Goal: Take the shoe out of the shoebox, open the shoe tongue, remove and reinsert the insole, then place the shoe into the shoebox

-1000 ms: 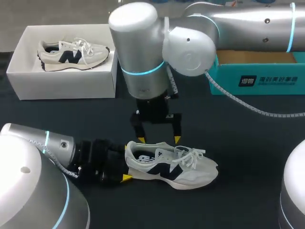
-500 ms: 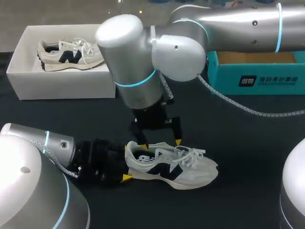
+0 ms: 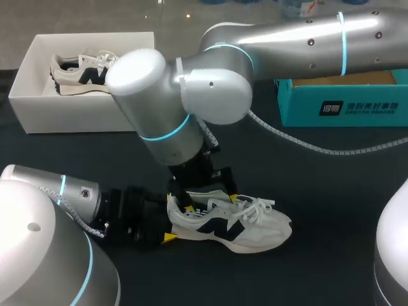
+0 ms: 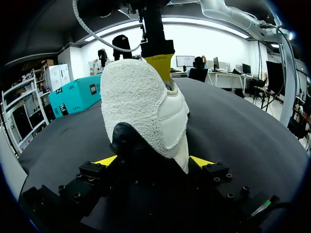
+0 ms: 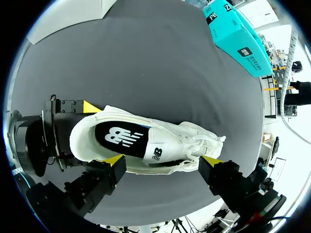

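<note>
A cream sneaker (image 3: pixel 248 226) with a dark logo lies on its sole on the black table, toe to the right. My left gripper (image 3: pixel 167 222) is shut on its heel; in the left wrist view the heel (image 4: pixel 141 102) fills the space between the gripper's (image 4: pixel 153 161) two fingers. My right gripper (image 3: pixel 209 199) hangs open just over the shoe's collar. In the right wrist view its tips (image 5: pixel 162 160) stand beside the shoe (image 5: pixel 187 133), with the black insole (image 5: pixel 119 138) visible through the mouth. One right fingertip (image 4: pixel 158 65) shows behind the heel.
A white shoebox (image 3: pixel 83 115) stands at the back left with a second sneaker (image 3: pixel 83 73) inside. A teal box (image 3: pixel 338 105) sits at the back right. My right arm's cable (image 3: pixel 306 143) trails over the table.
My right arm has tilted and come down toward the front left, bringing its open gripper onto the shoe's collar. The left gripper and the shoe have stayed put.
</note>
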